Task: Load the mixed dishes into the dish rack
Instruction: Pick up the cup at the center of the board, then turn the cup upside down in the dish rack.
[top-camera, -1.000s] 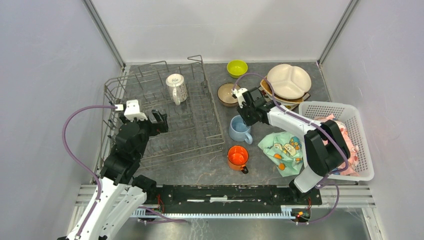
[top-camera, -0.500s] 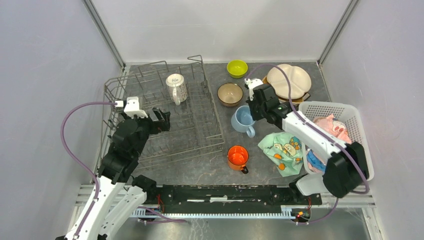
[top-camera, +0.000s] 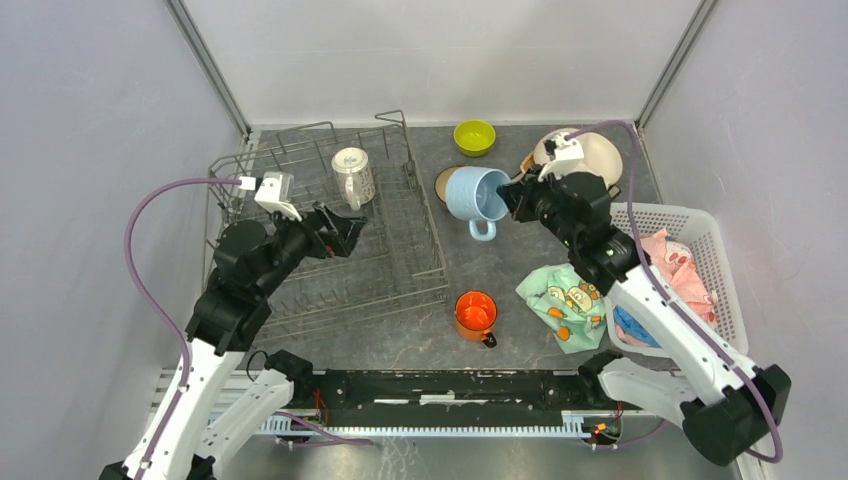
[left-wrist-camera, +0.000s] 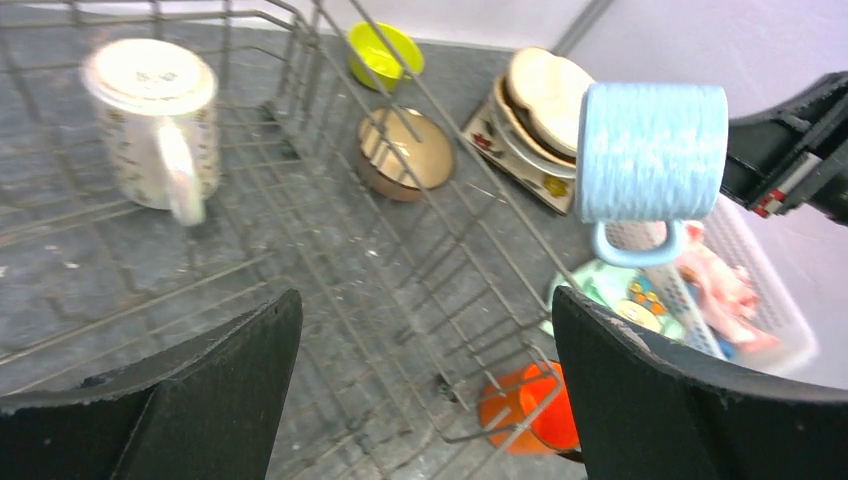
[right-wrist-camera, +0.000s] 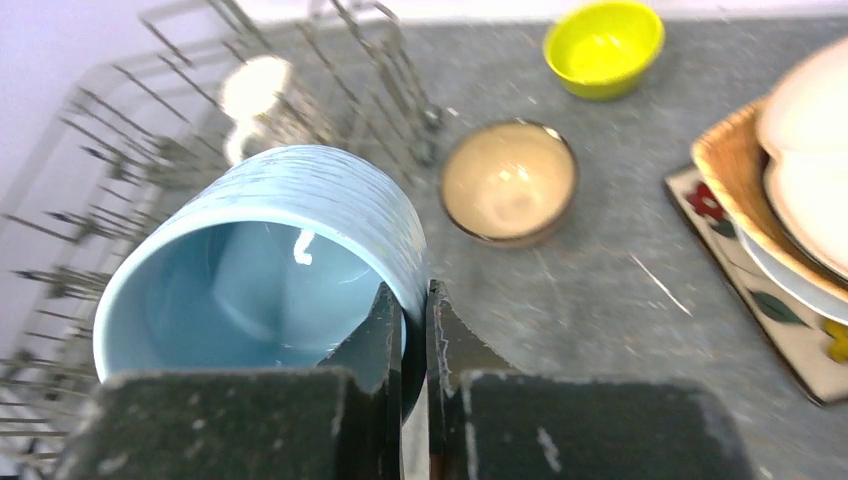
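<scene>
My right gripper (top-camera: 508, 197) is shut on the rim of the light-blue mug (top-camera: 473, 194) and holds it in the air, tipped on its side, just right of the dish rack (top-camera: 425, 275); one finger is inside the rim (right-wrist-camera: 405, 320). The mug also shows in the left wrist view (left-wrist-camera: 650, 152). The white patterned mug (top-camera: 352, 173) stands inside the rack. My left gripper (top-camera: 350, 232) is open and empty above the rack's middle. The orange mug (top-camera: 475, 314), tan bowl (top-camera: 442, 180), lime-green bowl (top-camera: 474, 136) and stacked plates (top-camera: 598, 155) rest on the table.
A teal patterned cloth (top-camera: 562, 300) lies right of the orange mug. A white perforated basket (top-camera: 722, 275) with a pink cloth (top-camera: 682, 270) stands at the right edge. Grey walls close the back and sides.
My right gripper lifted the light-blue mug off the table and carried it up and back towards the rack. My left gripper moved right and further over the rack.
</scene>
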